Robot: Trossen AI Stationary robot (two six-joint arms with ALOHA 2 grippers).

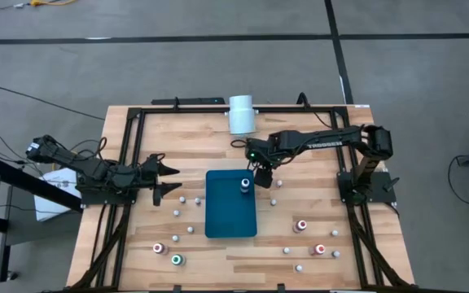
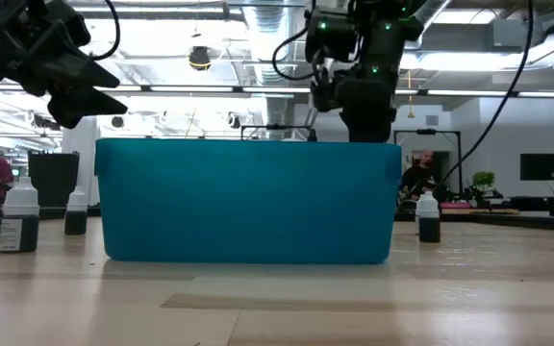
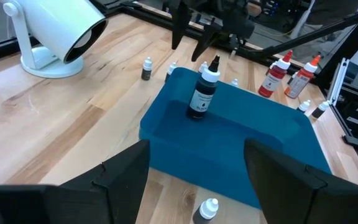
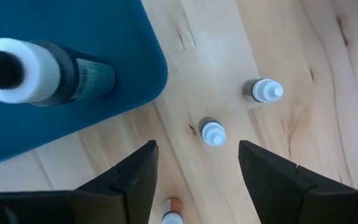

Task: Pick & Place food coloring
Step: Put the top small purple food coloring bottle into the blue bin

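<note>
The teal tray (image 1: 231, 213) lies mid-table, and one black food coloring bottle (image 3: 202, 93) with a white collar stands upright in its far right corner. Other small bottles stand scattered on the wood, among them a white-capped one (image 4: 213, 132) just right of the tray. My right gripper (image 4: 197, 148) hangs open above that bottle, pointing down, touching nothing; in the high view my right gripper (image 1: 264, 179) is beside the tray's far right corner. My left gripper (image 1: 166, 180) waits open, level, left of the tray.
A large white cylinder (image 1: 241, 114) lies at the far edge. Red-topped bottles (image 1: 301, 225) and a green-topped one (image 1: 177, 260) stand near the front. More white-capped bottles (image 4: 266, 91) stand right of the tray. A black frame (image 1: 137, 114) borders the table.
</note>
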